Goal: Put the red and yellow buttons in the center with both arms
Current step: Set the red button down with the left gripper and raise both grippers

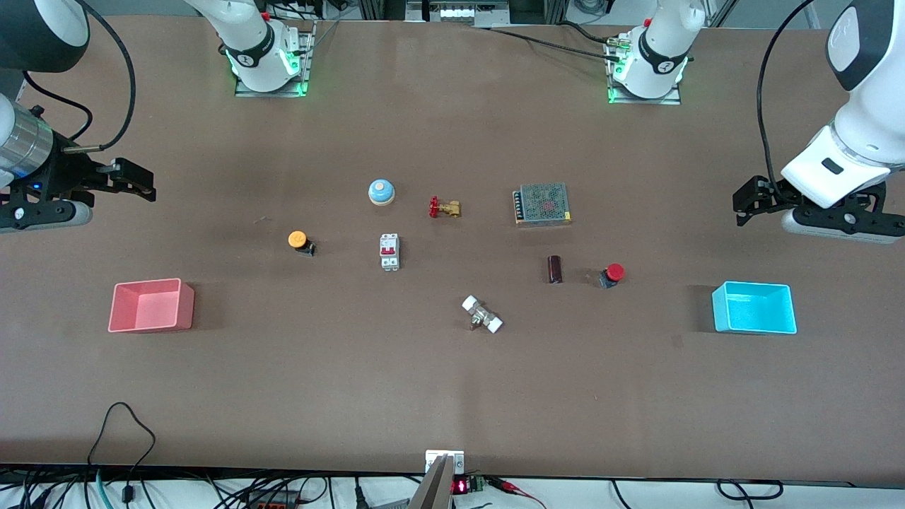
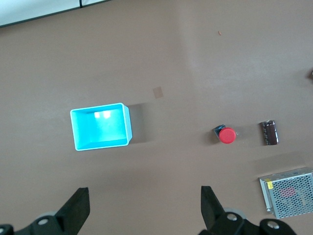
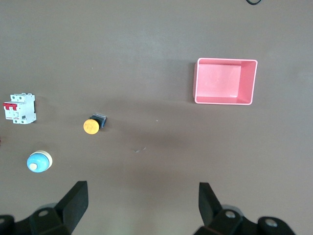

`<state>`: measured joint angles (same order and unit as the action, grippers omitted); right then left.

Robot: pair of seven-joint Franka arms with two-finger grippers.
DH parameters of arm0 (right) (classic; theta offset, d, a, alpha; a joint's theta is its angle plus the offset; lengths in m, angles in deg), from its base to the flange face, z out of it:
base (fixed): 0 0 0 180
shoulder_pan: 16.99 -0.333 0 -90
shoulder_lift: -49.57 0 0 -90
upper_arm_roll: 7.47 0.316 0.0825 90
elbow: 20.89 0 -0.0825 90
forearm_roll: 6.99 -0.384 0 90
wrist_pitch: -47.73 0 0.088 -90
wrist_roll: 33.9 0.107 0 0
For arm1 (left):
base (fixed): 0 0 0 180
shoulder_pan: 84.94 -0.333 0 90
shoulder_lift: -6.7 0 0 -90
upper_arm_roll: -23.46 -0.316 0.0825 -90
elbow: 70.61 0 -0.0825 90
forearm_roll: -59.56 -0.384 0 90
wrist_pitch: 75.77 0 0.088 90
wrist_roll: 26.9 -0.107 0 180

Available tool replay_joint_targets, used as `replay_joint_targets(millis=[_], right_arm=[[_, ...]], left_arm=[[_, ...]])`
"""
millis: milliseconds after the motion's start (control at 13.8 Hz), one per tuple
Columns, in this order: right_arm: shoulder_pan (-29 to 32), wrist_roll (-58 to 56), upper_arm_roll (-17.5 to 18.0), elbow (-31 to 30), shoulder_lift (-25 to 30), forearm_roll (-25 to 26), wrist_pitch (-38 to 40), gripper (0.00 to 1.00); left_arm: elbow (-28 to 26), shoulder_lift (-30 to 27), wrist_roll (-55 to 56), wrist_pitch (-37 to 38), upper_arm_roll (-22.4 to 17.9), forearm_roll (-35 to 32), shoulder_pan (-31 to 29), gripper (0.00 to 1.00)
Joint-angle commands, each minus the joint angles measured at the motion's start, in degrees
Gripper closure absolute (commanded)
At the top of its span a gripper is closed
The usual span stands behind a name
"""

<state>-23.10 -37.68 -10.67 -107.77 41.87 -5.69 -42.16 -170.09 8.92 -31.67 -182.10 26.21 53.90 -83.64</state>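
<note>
Brown table (image 1: 452,396), front view: yellow button (image 1: 298,240) toward right arm's end, red button (image 1: 614,273) toward left arm's end, well apart, neither at centre. Fits pre-pick; could equally be something else, can't settle from one frame. Centre zone crowded: breaker (image 1: 389,251), white valve fitting (image 1: 482,314), brass valve with red handle (image 1: 444,207), blue bell (image 1: 381,191). Dark cylinder (image 1: 555,268) just beside red button, toward centre, so sits in its path. Meshed power supply (image 1: 543,203) farther from camera than that. Pink bin (image 1: 151,305) and cyan bin (image 1: 754,307) at the table ends. Right gripper (image 1: 134,180) and left gripper (image 1: 751,201) high over the table ends, the right still, the left moving.

Left wrist view: left gripper (image 2: 144,208) fingers wide apart, holding nothing. Red button (image 2: 226,135) upright on table, cylinder (image 2: 269,132) near it, cyan bin (image 2: 101,126) apart, supply (image 2: 288,192) at edge.

Right wrist view: right gripper (image 3: 142,204) fingers wide apart, nothing between. Yellow button (image 3: 91,125) lying free, clear room around it for a grasp; breaker (image 3: 19,108) and bell (image 3: 39,162) near, pink bin (image 3: 225,81) well apart.
</note>
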Motion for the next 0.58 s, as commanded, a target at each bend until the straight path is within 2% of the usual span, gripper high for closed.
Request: replay_joint_targets(millis=[0, 507], right_arm=[[0.31, 0.26, -0.05, 0.93, -0.65, 0.38, -0.12, 0.0], [0.4, -0.27, -0.14, 0.93, -1.09, -0.94, -2.14, 0.0]], left_arm=[[-0.98, -0.64, -2.0, -0.99, 0.15, 0.47, -0.07, 0.0], [-0.98, -0.64, -1.92, 0.24, 0.23, 0.65, 0.02, 0.0]])
